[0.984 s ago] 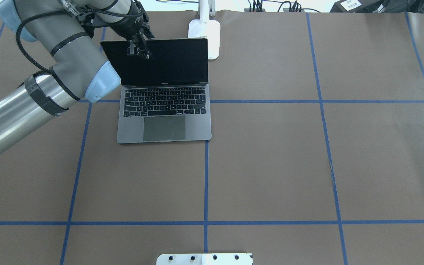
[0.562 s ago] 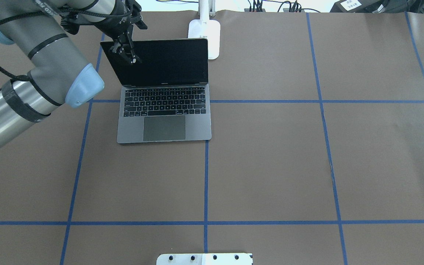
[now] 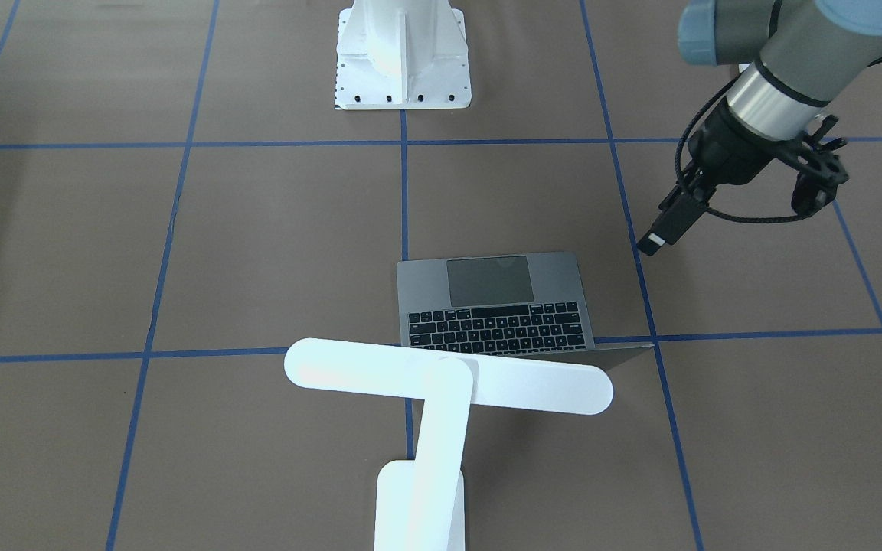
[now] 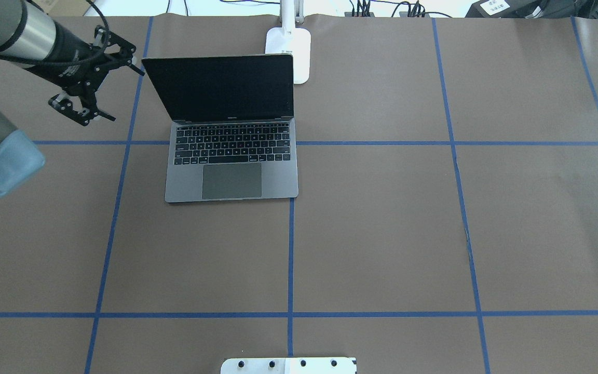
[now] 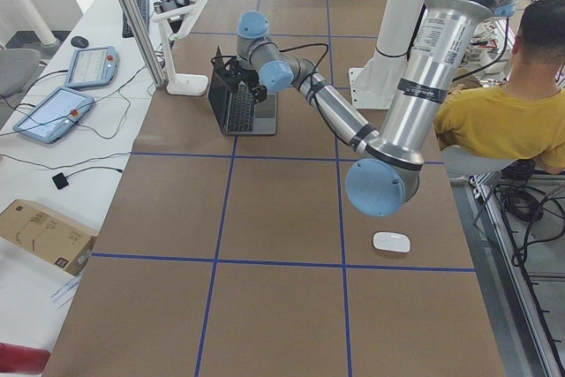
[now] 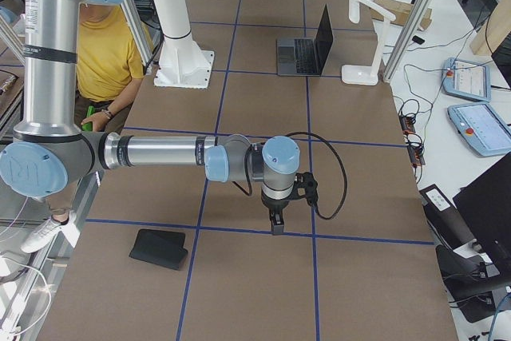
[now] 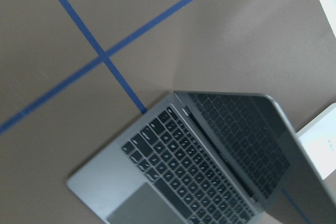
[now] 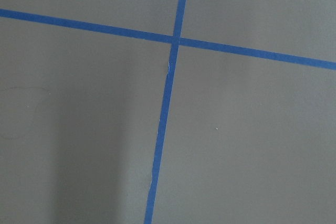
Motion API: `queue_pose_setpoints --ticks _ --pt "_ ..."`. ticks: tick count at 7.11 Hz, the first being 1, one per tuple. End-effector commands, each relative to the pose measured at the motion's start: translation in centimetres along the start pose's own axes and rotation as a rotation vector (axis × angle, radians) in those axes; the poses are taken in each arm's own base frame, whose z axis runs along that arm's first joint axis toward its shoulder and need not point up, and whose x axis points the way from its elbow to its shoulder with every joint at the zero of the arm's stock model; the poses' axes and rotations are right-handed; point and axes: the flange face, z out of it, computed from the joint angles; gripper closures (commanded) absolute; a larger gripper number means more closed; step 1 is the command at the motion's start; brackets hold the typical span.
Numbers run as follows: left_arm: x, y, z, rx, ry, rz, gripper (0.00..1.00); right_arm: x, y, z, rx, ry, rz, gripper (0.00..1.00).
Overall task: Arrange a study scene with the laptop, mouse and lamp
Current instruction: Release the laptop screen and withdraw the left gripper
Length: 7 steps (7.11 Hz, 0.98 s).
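The laptop [image 4: 231, 156] stands open on the brown table, screen dark and keys facing the robot; it also shows in the left wrist view [image 7: 184, 171]. Behind it is the lamp [image 3: 449, 375], its bar head above the lid, its base [image 4: 288, 47] at the far edge. My left gripper [image 4: 128, 96] hovers just left of the screen's edge, open and holding nothing. The mouse [image 5: 391, 242] lies far off at the table's left end, near the robot's side. My right gripper [image 6: 275, 225] hangs low over bare table toward the right end; whether it is open or shut I cannot tell.
A white bolted pedestal [image 3: 403, 53] stands at the robot's edge. A flat black pad [image 6: 160, 249] lies near the right end. A person in a yellow shirt [image 5: 503, 121] sits beside the robot. Blue tape lines [image 4: 289, 259] grid the table.
My left gripper has drawn away leftward from the top of the laptop's screen to a spot beside its left edge. The laptop and lamp have not moved.
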Motion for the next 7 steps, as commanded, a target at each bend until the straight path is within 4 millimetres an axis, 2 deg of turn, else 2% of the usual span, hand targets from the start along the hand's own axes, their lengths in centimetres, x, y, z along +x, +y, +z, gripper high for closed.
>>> queue_pose_setpoints --ticks 1,3,4,5,7 --pt "-7.5 -2.3 -1.8 -0.004 -0.057 0.217 0.0 -0.6 -1.2 -0.8 0.015 -0.001 -0.016 0.0" --pt "-14.6 -7.2 -3.7 0.017 -0.118 0.416 0.0 -0.5 -1.0 -0.6 0.009 -0.005 -0.01 0.0" --pt "-19.4 -10.0 -5.0 0.031 -0.164 0.551 0.0 -0.4 -0.6 -0.2 0.002 -0.025 -0.002 0.0" --pt "-23.6 -12.0 -6.2 0.031 -0.203 0.669 0.0 -0.3 -0.3 0.0 -0.002 -0.026 0.001 0.0" --pt "-30.1 -15.4 -7.6 -0.001 -0.227 0.775 0.0 -0.3 -0.4 -0.1 0.005 -0.024 -0.008 0.0"
